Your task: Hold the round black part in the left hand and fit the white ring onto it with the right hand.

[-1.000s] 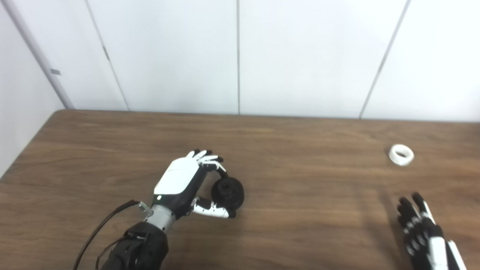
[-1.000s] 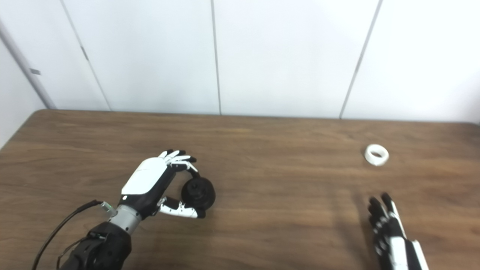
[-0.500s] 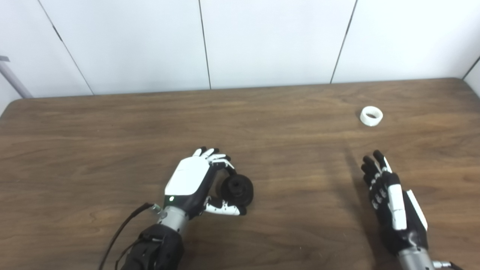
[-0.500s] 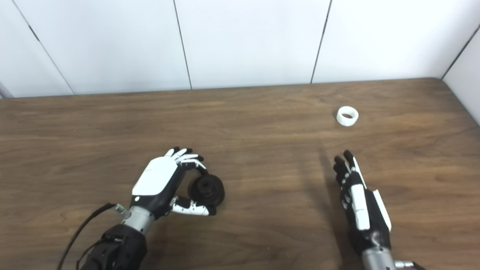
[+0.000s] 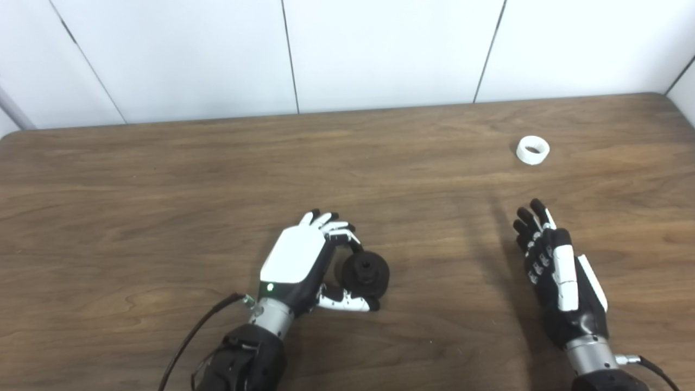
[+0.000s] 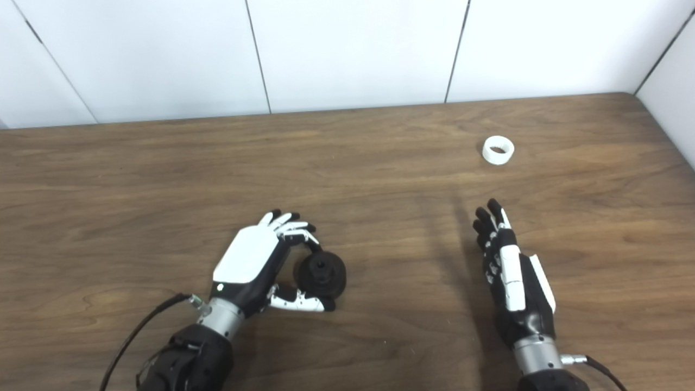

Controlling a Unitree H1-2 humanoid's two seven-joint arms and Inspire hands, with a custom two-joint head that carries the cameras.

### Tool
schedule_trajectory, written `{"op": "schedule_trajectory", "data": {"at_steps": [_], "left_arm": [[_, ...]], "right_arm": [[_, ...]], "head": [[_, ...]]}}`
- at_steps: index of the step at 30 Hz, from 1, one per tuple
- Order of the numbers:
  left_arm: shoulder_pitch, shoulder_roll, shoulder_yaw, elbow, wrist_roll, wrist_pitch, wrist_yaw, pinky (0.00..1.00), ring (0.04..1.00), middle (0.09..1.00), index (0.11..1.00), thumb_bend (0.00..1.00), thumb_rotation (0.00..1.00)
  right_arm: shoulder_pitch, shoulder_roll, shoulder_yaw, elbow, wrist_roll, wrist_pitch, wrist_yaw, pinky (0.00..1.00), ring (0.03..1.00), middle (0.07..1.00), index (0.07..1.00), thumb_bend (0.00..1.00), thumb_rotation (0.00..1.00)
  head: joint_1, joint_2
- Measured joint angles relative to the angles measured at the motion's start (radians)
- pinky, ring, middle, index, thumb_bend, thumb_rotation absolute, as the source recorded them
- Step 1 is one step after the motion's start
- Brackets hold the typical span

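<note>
The left hand (image 5: 296,260) has its fingers (image 5: 339,233) and thumb curled round the round black part (image 5: 365,273), gripping it low over the wooden tabletop (image 5: 163,190) near the front middle; whether the part touches the wood cannot be told. The part's face with its small centre hole is turned up and to the right. The right hand (image 5: 556,271) is empty, its fingers (image 5: 529,220) straight, close together and pointing toward the far edge, with the hand turned edge-up above the tabletop. The white ring (image 5: 532,149) lies flat on the tabletop at the far right, well apart from the right hand and beyond its fingertips.

The right eye view shows the side wall (image 6: 670,65) and the tabletop's far right corner in full, which the left eye view only catches at its edge; the left eye view shows a grey pole (image 5: 13,108) at the far left that the other lacks.

Compared with a second ago the camera has swung right and down, so the whole scene has shifted. The right hand, then partly cut off by the bottom edge, has come farther out toward the ring. The left hand keeps the same grip on the black part, and the ring has not moved.
</note>
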Motion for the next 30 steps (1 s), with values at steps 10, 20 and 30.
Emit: {"op": "schedule_trajectory", "data": {"at_steps": [10, 20, 30], "left_arm": [[0.002, -0.003, 0.001, 0.022, 0.003, -0.003, 0.04, 1.0, 0.904, 0.805, 0.483, 0.52, 0.06], [0.012, -0.001, 0.007, 0.056, 0.003, -0.034, 0.102, 1.0, 0.896, 0.798, 0.485, 0.53, 0.06], [0.017, 0.003, 0.008, 0.062, 0.002, -0.039, 0.111, 1.0, 0.893, 0.801, 0.484, 0.53, 0.06]], "right_arm": [[-0.005, -0.002, -0.009, -0.003, 0.023, 0.011, 0.0, 0.99, 0.953, 0.966, 0.998, 0.53, 0.98], [-0.014, -0.008, -0.028, -0.034, 0.041, 0.052, 0.002, 1.0, 0.957, 0.962, 0.995, 0.6, 0.96], [-0.052, -0.014, -0.058, -0.053, 0.053, 0.091, 0.007, 1.0, 0.962, 0.959, 0.986, 0.56, 0.99]], "head": [[-0.005, 0.012], [-0.011, 0.02], [-0.028, 0.014]]}}
